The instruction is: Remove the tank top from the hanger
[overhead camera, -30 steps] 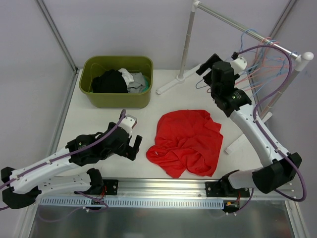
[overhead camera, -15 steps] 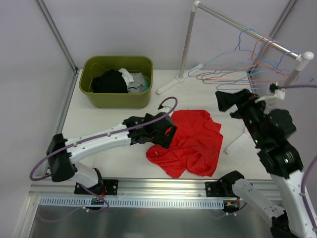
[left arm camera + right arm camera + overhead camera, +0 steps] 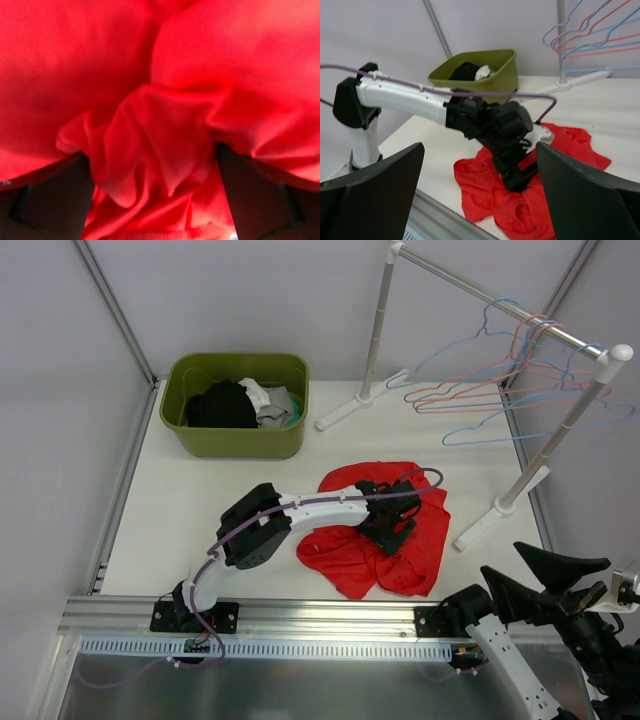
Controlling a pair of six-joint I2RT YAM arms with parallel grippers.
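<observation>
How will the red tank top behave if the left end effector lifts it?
Probably floppy: the red tank top lies crumpled in soft folds, so it should drape and hang. Likely light, since the fabric looks thin. A fold bunches inside the open left end effector, so one layer may lift while the rest drags.
</observation>
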